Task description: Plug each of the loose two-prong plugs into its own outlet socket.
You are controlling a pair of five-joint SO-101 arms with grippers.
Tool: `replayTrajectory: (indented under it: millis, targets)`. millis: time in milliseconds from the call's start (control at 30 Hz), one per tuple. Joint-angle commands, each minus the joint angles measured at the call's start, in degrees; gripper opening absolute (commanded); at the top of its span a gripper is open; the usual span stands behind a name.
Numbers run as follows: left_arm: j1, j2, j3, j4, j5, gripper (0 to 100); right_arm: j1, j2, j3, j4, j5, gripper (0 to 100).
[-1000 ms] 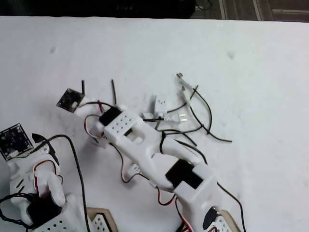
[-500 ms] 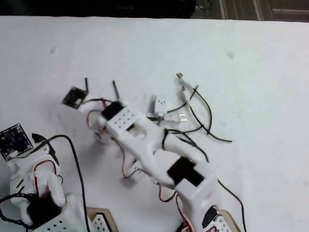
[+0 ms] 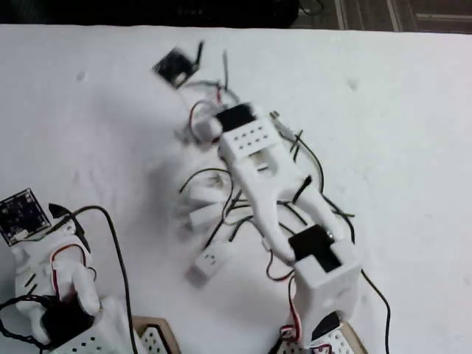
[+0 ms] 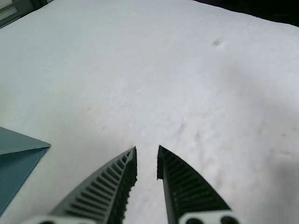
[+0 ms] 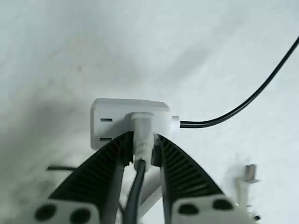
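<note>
At my right gripper (image 5: 142, 142): jaws pinched on a white plug (image 5: 141, 122), held by its body behind the prongs so the push goes straight in. Plug sits in an outlet (image 5: 110, 119) hanging from it, lifted off the table (image 5: 70, 46); can't tell if the prongs are fully home. Cord (image 5: 233, 109) runs off the outlet sideways and nothing braces the block, so it moves along with the held plug. Second plug (image 5: 250, 173) lies near, unplugged. Left gripper (image 4: 146, 150) hangs over the table, fingers slightly apart, holding nothing.
</note>
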Motion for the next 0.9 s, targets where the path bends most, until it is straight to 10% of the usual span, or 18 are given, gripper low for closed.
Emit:
replayTrajectory:
  millis: [0,467,867]
  targets:
    - [-0.22,-0.31,-0.26,-0.70,0.35,10,4.79,4.26,-8.44,-3.38,0.26,1.9]
    - [-0.22,-0.31,0.35,-1.14,0.26,10,7.34,23.87,-42.11,19.38,-5.19,19.8]
    - [3.91,-0.31,0.62,-0.70,-2.02,10,6.20,24.22,-62.07,44.44,1.41,1.5]
